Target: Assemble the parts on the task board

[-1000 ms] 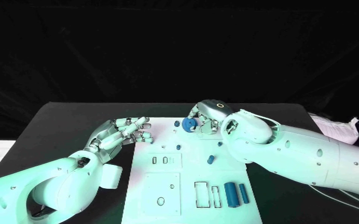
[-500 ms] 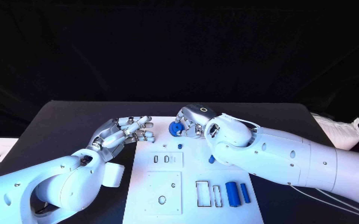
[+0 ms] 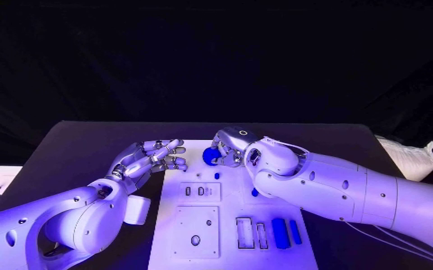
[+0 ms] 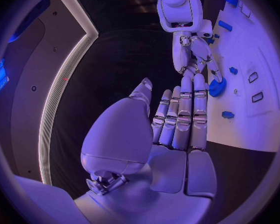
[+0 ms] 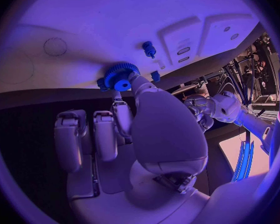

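Note:
The white task board (image 3: 228, 210) lies in the middle of the black table. My right hand (image 3: 234, 145) is over the middle of its far edge and pinches a blue gear (image 3: 212, 155) in its fingertips. The right wrist view shows the gear (image 5: 120, 75) just above the board (image 5: 115, 20), next to a small blue peg (image 5: 149, 49). My left hand (image 3: 149, 159) hovers at the board's left edge, fingers apart and holding nothing. In the left wrist view its straight fingers (image 4: 180, 119) point at the gear (image 4: 217, 88) and the right hand (image 4: 193, 59).
Two blue cylinders (image 3: 286, 232) lie side by side near the board's front right, beside narrow rectangular slots (image 3: 243, 232). A small blue piece (image 3: 255, 192) and a small peg (image 3: 216, 175) sit mid-board. A white object (image 3: 413, 157) lies at the table's right edge.
My right hand has carried the gear leftward and slightly nearer, toward the board's far left corner. The left hand has stayed almost still.

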`<state>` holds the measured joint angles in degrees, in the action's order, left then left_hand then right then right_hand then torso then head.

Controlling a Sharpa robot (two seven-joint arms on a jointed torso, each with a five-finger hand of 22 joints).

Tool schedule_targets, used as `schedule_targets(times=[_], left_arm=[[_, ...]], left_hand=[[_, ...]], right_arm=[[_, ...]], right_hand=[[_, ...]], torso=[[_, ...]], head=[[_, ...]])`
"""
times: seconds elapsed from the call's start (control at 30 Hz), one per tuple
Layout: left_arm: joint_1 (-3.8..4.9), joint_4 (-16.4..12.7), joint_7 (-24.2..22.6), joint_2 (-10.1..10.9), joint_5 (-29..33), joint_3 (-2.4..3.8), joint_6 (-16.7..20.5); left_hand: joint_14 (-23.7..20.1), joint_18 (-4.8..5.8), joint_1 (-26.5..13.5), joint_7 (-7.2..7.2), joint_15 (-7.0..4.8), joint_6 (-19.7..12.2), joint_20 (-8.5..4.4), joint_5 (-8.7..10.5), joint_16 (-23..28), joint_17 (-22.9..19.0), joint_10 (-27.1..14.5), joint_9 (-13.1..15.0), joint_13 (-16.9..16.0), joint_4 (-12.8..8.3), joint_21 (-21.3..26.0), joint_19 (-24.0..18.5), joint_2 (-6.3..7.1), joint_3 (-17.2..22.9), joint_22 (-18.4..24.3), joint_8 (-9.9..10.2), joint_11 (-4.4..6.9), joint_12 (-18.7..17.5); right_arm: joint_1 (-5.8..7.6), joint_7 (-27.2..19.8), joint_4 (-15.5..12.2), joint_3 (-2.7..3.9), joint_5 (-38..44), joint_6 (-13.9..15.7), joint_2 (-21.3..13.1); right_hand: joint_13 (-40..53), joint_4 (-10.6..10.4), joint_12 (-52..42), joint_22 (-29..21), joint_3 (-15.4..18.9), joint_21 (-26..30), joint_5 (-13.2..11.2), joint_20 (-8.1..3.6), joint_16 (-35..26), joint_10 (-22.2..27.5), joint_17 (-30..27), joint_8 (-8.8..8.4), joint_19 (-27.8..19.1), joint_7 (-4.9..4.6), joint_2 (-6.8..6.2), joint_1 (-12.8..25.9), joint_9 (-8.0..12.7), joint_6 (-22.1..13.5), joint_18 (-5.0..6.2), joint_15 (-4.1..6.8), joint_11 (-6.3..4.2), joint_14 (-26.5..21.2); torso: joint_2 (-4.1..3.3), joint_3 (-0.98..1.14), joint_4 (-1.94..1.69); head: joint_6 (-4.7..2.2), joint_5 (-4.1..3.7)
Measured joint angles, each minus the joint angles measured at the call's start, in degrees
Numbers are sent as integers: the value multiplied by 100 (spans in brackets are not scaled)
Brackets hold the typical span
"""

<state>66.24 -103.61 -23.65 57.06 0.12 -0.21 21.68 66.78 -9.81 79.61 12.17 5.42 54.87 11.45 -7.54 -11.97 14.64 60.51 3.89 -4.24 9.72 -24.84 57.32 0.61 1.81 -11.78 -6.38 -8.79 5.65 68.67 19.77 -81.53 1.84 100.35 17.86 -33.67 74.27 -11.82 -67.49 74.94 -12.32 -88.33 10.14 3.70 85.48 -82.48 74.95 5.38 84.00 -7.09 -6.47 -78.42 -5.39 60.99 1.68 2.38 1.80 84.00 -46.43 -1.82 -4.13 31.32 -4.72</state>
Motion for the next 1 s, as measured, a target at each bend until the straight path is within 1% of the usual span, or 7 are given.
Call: schedule_targets(times=[0.07, 0.17, 0.27, 0.37, 0.47, 0.57, 1.0], left_arm=[[0, 0, 1, 0, 0, 0, -1], [0, -1, 3, 2, 0, 0, -2], [0, -2, 6, 4, 0, 0, -3], [0, -2, 9, 5, 0, 0, -3], [0, -4, 12, 6, 0, 0, -3], [0, -4, 15, 7, 0, 0, -3], [0, -3, 29, 8, 0, 0, -3]], left_hand=[[0, -1, 0, 0, 0, 0, 0, 0, 0, 1, 0, 0, 0, 0, 0, 0, 0, 0, 0, 0, 0, 0], [0, 0, 0, 0, 0, 0, 0, 0, 0, 1, 0, 0, 0, 0, 0, 0, 0, 0, 0, 0, 0, 0], [0, 0, 0, 0, 0, 0, 0, 0, 0, 1, 0, 0, 0, 0, 0, 0, 0, 0, 0, 0, 0, 0], [0, 0, 0, 0, 0, 0, 0, 0, 0, 0, 0, 0, 0, 0, 0, 0, 0, 0, 0, 0, 0, 0], [0, 0, 0, 0, 0, 0, 0, 0, 0, 9, 0, 0, 0, 0, 0, 0, 0, 0, 0, 0, 0, 0], [0, 0, 0, 0, 0, 0, 0, 0, 6, 15, 0, 0, 0, -25, 0, 0, 0, 7, 0, 0, 0, 0], [0, -1, 38, 20, 0, -21, 0, 0, 26, 33, -20, 0, 6, -46, 0, 0, -37, 14, 0, 23, -20, -23]], right_arm=[[-1, 7, 13, -8, 1, -11, 2], [-9, 20, 27, -14, 1, -31, 3], [-10, 33, 36, -15, 1, -55, 2], [-10, 41, 44, -15, -13, -97, 0], [-1, 43, 49, -14, -52, -146, 0], [10, 43, 56, -1, -112, -190, 4], [38, 26, 102, 13, -331, -220, 12]], right_hand=[[-110, -54, 131, 0, 57, 0, -101, 47, 0, 63, 0, -97, 0, -40, -16, 92, -21, -203, 1, -57, 62, 1], [-305, -204, 431, 0, 338, 0, -243, 148, 0, 185, 0, -171, -1, -139, -180, 255, 137, -728, 1, -130, 182, -9], [-342, -463, 516, -1, 718, 0, -152, 197, -1, 223, 0, -171, 10, -211, -257, 369, 151, -920, 1, -179, 221, 3], [-311, -494, 495, -1, 896, 0, 2, 217, -1, 223, -1, -148, -10, -204, -116, 615, 120, -822, 1, -179, 221, 3], [-237, -494, 391, -1, 956, 0, 253, 217, 40, 206, -1, -96, -10, -157, 128, 884, 105, -657, 1, -179, 203, 3], [-178, -484, 331, -1, 1028, 0, 457, 217, 52, 181, -1, -81, -10, -131, 235, 1052, 96, -569, 2, -178, 178, 3], [-90, -463, 239, -2, 1050, -21, 617, 217, 84, 140, -2, -65, -10, -91, 333, 1008, 73, -432, 1, -178, 137, 3]], torso=[[0, 1, 2], [0, 2, 3], [0, 2, 1], [0, 2, 0], [0, 2, 0], [0, 2, 0], [-1, 2, -1]], head=[[-1, 0], [-7, -3], [-9, -7], [-9, -9], [-6, -12], [1, -13], [25, -14]])
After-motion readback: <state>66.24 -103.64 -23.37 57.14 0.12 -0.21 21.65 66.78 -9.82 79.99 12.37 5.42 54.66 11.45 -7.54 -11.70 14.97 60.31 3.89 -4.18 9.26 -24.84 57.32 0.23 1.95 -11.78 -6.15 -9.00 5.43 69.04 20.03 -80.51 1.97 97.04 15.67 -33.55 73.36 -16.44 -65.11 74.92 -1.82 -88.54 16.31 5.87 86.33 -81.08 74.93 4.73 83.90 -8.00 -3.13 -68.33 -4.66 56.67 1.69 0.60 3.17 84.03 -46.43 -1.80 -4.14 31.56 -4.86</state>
